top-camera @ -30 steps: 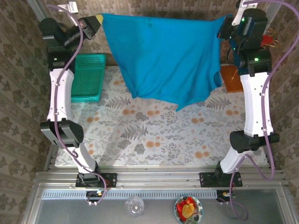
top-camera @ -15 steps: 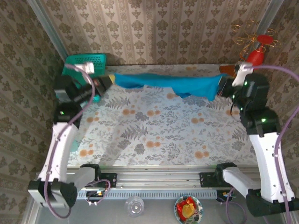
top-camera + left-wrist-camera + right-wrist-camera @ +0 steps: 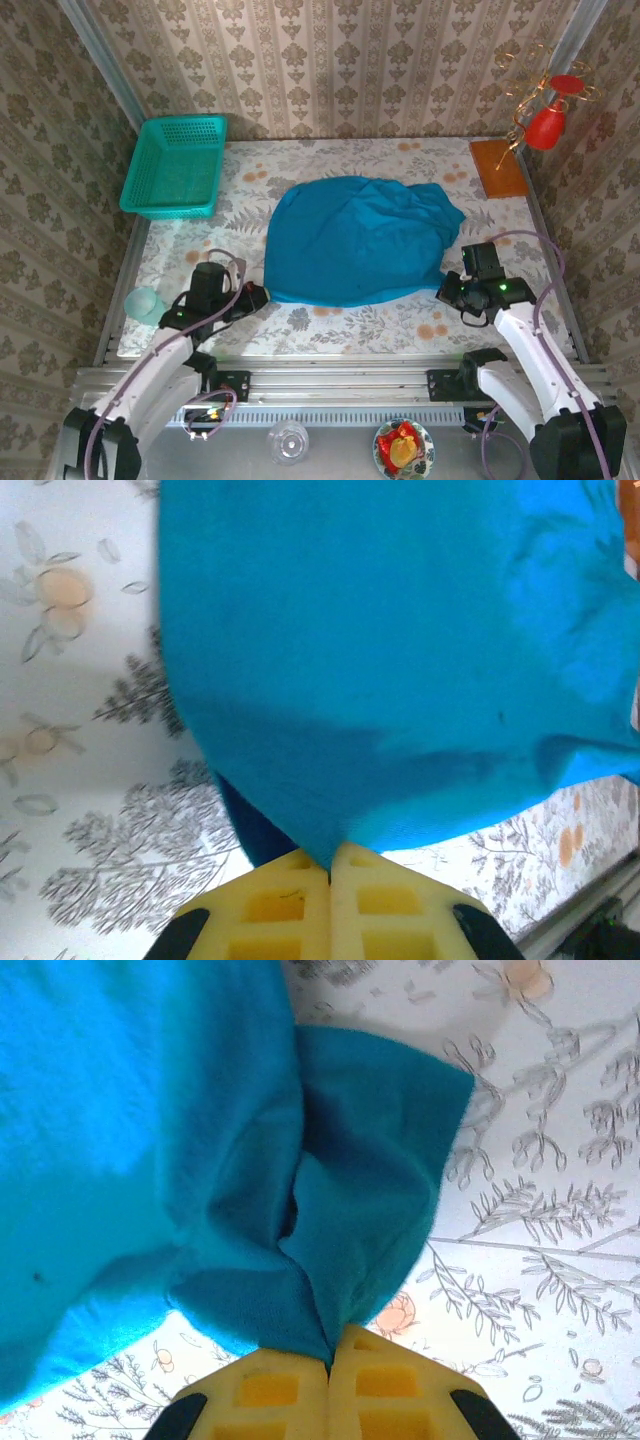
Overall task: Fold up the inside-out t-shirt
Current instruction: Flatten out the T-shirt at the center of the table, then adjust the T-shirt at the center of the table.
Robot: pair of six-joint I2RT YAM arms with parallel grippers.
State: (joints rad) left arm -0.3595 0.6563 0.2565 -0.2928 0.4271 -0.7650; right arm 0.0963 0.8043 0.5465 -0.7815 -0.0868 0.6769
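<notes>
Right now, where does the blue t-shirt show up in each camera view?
Top external: t-shirt lies spread at picture centre.
Left wrist: t-shirt covers upper right, edge running down to bottom centre.
Right wrist: t-shirt covers left and centre, corner reaching bottom centre.
Shared landmark: flowered tablecloth.

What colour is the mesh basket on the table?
The basket is turquoise-green, seen best in the top external view.
</notes>
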